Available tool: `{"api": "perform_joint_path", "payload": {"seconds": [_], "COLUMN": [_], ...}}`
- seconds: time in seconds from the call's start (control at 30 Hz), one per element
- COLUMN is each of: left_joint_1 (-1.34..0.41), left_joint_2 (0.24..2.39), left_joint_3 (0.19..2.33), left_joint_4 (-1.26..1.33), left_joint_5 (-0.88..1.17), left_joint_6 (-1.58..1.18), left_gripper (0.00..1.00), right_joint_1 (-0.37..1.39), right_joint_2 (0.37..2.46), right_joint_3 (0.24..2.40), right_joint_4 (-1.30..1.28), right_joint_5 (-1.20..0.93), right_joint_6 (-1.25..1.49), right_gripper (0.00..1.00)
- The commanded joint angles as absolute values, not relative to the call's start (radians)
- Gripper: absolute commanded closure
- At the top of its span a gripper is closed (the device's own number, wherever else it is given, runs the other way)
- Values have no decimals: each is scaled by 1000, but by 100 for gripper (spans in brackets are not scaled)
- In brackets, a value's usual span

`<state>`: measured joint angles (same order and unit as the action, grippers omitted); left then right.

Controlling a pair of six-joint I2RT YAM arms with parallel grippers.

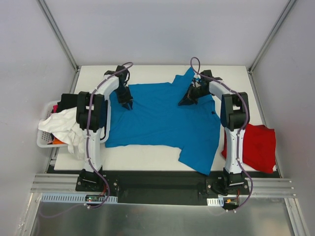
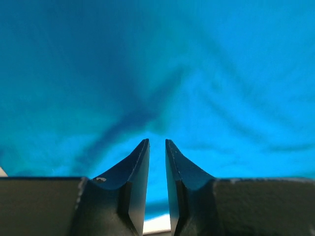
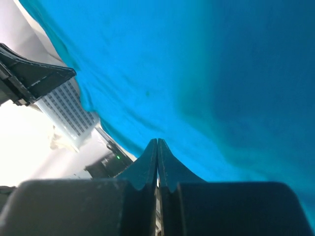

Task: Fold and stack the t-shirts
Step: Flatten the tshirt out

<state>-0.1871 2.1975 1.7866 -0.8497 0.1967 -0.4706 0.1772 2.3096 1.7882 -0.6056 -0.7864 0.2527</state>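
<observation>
The turquoise t-shirt [image 1: 157, 123] lies opened out across the middle of the white table [image 1: 147, 158], its hem side toward the left and one corner trailing toward the near right, while the red t-shirt [image 1: 259, 145] sits in a loose heap at the right edge, just beside the right arm and apart from the blue one. The left gripper [image 1: 127, 104] is down on the far left part of the blue shirt; in its wrist view the jaws stand close together with only a narrow slit between them, and creases in the cloth run together at the tips, but whether any fabric is nipped there cannot be told. The right gripper [image 1: 187, 101] is fully closed at the far right part, and its wrist view shows the cloth lying spread out beneath the tips, with no pinch of the shirt to be seen in them. The cotton looks light, limp and quick to wrinkle; it will likely sag and fold on itself wherever it is unsupported, and a single layer could slip from a shallow pinch. The best hold is probably at the shoulder seams or hem corners, both sides taken level so the fold line stays straight
</observation>
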Motion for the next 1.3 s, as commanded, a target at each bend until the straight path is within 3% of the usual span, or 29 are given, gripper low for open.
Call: {"api": "perform_joint_path", "payload": {"seconds": [0.0,0.23,0.77,1.07,1.27], "left_joint_1": [-184,-169,-103,-156,-285], "left_joint_2": [2264,2359,2526,2304,2112], "left_joint_3": [1881,2028,2290,2178,1932], "left_joint_4": [-830,-860,-884,-873,-862], "left_joint_5": [81,89,132,173,221], "left_joint_6": [-452,-454,-436,-425,-362], "left_gripper": [81,80,78,72,71], "right_joint_1": [163,158,160,202,204], "right_joint_2": [2359,2378,2284,2221,2145], "right_joint_3": [1858,1914,1809,1780,1634], "right_joint_4": [-491,-465,-472,-528,-664], "right_joint_5": [-856,-896,-916,-884,-761], "right_joint_6": [359,417,397,367,264], "right_gripper": [99,99,99,99,99]}}
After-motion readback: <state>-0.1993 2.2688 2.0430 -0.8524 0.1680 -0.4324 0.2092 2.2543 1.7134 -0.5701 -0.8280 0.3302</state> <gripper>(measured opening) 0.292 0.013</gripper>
